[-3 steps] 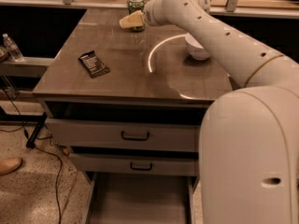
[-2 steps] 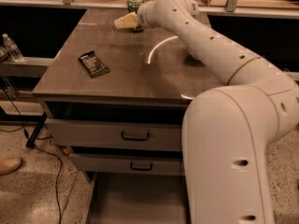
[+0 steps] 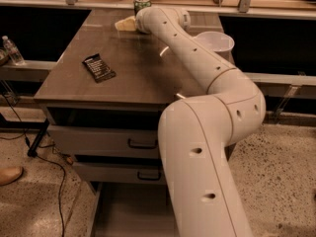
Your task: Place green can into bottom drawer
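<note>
The green can (image 3: 142, 4) stands upright at the far edge of the brown cabinet top (image 3: 133, 73), with its silver top showing. My gripper (image 3: 125, 23) is at the end of the long white arm, low over the cabinet top, just in front of and slightly left of the can. It holds nothing that I can see. The bottom drawer (image 3: 131, 214) is pulled out at the foot of the cabinet, with its grey floor showing; my arm's white base link hides its right part.
A black snack packet (image 3: 98, 67) lies on the left of the cabinet top. A white bowl (image 3: 215, 41) stands at the right, behind my arm. A clear water bottle (image 3: 12, 50) stands on a shelf at the left. Two upper drawers (image 3: 98, 142) are closed. Cables and a shoe (image 3: 10, 175) are on the floor at the left.
My arm has swung so that its base link stands nearer the middle of the view. The gripper stays by the can. The white bowl now shows behind the arm.
</note>
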`<move>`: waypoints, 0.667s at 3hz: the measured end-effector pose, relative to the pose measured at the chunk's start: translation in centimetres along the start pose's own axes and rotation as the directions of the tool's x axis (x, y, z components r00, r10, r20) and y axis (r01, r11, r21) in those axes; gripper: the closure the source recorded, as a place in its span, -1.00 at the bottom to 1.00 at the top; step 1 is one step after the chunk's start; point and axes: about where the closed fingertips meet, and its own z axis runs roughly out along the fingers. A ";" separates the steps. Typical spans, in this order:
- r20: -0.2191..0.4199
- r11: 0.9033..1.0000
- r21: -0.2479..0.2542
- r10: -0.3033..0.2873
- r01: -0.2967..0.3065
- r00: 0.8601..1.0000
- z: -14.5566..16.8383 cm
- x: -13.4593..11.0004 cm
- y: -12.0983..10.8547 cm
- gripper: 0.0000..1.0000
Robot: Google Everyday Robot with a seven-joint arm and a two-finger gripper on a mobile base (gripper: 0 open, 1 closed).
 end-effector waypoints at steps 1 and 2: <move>0.028 0.999 0.031 0.012 -0.013 1.000 1.5 0.0 -0.9 -0.34; 0.051 0.997 0.062 0.037 -0.040 0.998 0.6 -0.6 -2.8 0.28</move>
